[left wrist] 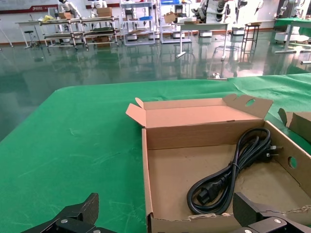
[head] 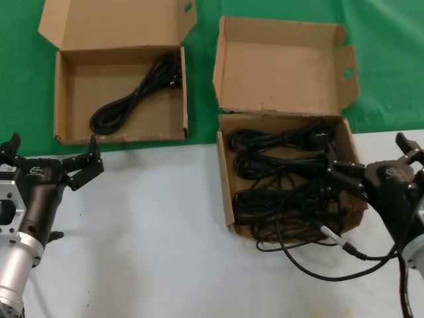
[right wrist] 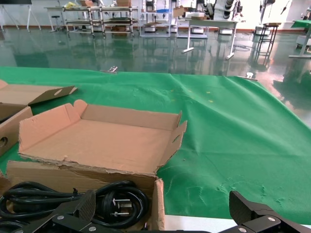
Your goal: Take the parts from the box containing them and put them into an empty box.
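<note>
Several black cable bundles, the parts (head: 285,172), fill the squarish cardboard box (head: 224,185) on the right, its flapped lid standing open behind. One of these bundles (right wrist: 112,201) shows its plug in the right wrist view. My right gripper (head: 372,159) is open and straddles this box's right wall; in its own view the right gripper (right wrist: 163,201) has one finger over the cables and one outside. The wider box (head: 119,138) at the back left holds one looped cable (head: 136,93) (left wrist: 233,174). My left gripper (head: 53,142) (left wrist: 165,204) is open, just before that box's front left corner, holding nothing.
Both boxes stand where the white table (head: 146,232) meets the green cloth (head: 391,53). My right arm's own black cable with a metal connector (head: 338,242) loops on the table before the right box. The two boxes are a small gap apart.
</note>
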Controlling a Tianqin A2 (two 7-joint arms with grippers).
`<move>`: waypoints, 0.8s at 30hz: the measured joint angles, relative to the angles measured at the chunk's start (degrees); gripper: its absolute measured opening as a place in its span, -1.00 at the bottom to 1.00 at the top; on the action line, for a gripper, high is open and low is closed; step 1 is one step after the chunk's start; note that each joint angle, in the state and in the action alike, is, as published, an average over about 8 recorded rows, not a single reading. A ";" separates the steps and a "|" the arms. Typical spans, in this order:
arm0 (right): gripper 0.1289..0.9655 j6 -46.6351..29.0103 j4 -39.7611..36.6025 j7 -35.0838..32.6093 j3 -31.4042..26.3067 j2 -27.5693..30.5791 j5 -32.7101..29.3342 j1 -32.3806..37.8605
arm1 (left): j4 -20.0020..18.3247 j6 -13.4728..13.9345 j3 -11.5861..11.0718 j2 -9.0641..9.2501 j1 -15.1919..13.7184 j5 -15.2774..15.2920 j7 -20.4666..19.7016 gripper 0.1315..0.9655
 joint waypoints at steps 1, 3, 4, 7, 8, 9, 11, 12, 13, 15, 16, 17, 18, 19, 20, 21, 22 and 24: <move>1.00 0.00 0.00 0.00 0.00 0.00 0.00 0.00 | 0.00 0.00 0.00 0.00 0.00 0.00 0.00 1.00; 1.00 0.00 0.00 0.00 0.00 0.00 0.00 0.00 | 0.00 0.00 0.00 0.00 0.00 0.00 0.00 1.00; 1.00 0.00 0.00 0.00 0.00 0.00 0.00 0.00 | 0.00 0.00 0.00 0.00 0.00 0.00 0.00 1.00; 1.00 0.00 0.00 0.00 0.00 0.00 0.00 0.00 | 0.00 0.00 0.00 0.00 0.00 0.00 0.00 1.00; 1.00 0.00 0.00 0.00 0.00 0.00 0.00 0.00 | 0.00 0.00 0.00 0.00 0.00 0.00 0.00 1.00; 1.00 0.00 0.00 0.00 0.00 0.00 0.00 0.00 | 0.00 0.00 0.00 0.00 0.00 0.00 0.00 1.00; 1.00 0.00 0.00 0.00 0.00 0.00 0.00 0.00 | 0.00 0.00 0.00 0.00 0.00 0.00 0.00 1.00; 1.00 0.00 0.00 0.00 0.00 0.00 0.00 0.00 | 0.00 0.00 0.00 0.00 0.00 0.00 0.00 1.00; 1.00 0.00 0.00 0.00 0.00 0.00 0.00 0.00 | 0.00 0.00 0.00 0.00 0.00 0.00 0.00 1.00; 1.00 0.00 0.00 0.00 0.00 0.00 0.00 0.00 | 0.00 0.00 0.00 0.00 0.00 0.00 0.00 1.00; 1.00 0.00 0.00 0.00 0.00 0.00 0.00 0.00 | 0.00 0.00 0.00 0.00 0.00 0.00 0.00 1.00; 1.00 0.00 0.00 0.00 0.00 0.00 0.00 0.00 | 0.00 0.00 0.00 0.00 0.00 0.00 0.00 1.00; 1.00 0.00 0.00 0.00 0.00 0.00 0.00 0.00 | 0.00 0.00 0.00 0.00 0.00 0.00 0.00 1.00; 1.00 0.00 0.00 0.00 0.00 0.00 0.00 0.00 | 0.00 0.00 0.00 0.00 0.00 0.00 0.00 1.00; 1.00 0.00 0.00 0.00 0.00 0.00 0.00 0.00 | 0.00 0.00 0.00 0.00 0.00 0.00 0.00 1.00; 1.00 0.00 0.00 0.00 0.00 0.00 0.00 0.00 | 0.00 0.00 0.00 0.00 0.00 0.00 0.00 1.00; 1.00 0.00 0.00 0.00 0.00 0.00 0.00 0.00 | 0.00 0.00 0.00 0.00 0.00 0.00 0.00 1.00; 1.00 0.00 0.00 0.00 0.00 0.00 0.00 0.00 | 0.00 0.00 0.00 0.00 0.00 0.00 0.00 1.00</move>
